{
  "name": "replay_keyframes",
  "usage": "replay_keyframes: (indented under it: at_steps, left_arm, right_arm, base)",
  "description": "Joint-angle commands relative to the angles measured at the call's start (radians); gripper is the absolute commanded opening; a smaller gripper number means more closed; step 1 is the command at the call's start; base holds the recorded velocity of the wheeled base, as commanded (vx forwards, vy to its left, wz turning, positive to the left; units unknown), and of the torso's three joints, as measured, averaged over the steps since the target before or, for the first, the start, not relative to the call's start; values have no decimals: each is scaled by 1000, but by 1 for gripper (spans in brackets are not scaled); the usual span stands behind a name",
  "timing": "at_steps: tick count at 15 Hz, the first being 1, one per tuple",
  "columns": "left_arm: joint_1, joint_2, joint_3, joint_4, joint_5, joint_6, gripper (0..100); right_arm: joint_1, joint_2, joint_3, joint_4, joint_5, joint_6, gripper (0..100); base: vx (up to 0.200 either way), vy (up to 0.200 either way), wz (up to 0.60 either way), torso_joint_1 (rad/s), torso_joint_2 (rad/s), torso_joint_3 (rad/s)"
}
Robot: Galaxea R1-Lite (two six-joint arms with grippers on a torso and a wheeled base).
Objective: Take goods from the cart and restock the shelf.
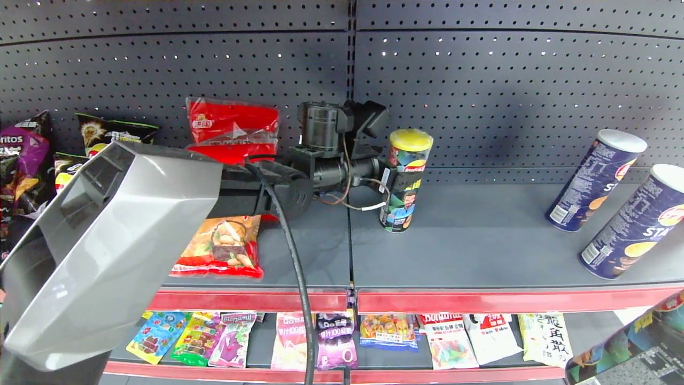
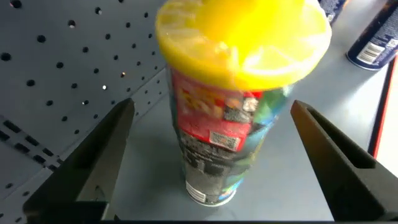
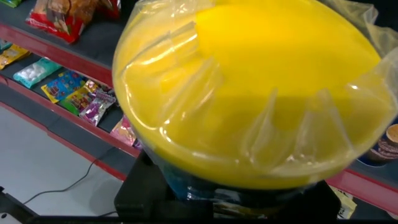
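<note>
1. Head view: the left gripper (image 1: 398, 186) sat around the yellow-lidded can (image 1: 410, 152), which stood upright on the shelf (image 1: 481, 240).
2. Left wrist view: its fingers (image 2: 102, 152) stood wide, clear of the can (image 2: 217, 130) on both sides.
3. Right wrist view: a second can (image 3: 249, 87) sat against the right gripper (image 3: 214, 202); whether it was gripped could not be told.

The head camera faces the shelf (image 1: 481, 240) from the front, tilted slightly down. The left wrist camera looks right along it, close on the yellow-lidded can (image 2: 239, 106) that both views share. The right wrist camera sits just above a yellow lid (image 3: 249, 87).
</note>
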Motion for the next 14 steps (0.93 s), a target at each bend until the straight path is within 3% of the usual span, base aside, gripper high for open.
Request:
replay_keyframes:
  at_steps: [1,8,9,14]
  left_arm:
    - [-2,30,-47,18,0,1,100]
    - [-18,105,-148,55,2,-1,100]
    - [-18,111,-160,56,2,-1,0]
    - [-18,97,-157,70,-3,-1,0]
  right_arm:
    - [0,2,1,-1,0,-1,0]
    - [-1,1,7,-1,0,-1,0]
    - [-1,1,7,-1,0,-1,0]
    - [-1,2,13,-1,-1,8,0]
  base:
    - [0,0,0,0,0,0]
    - [0,0,0,0,0,0]
    - [0,0,0,0,0,0]
    - [0,0,0,0,0,0]
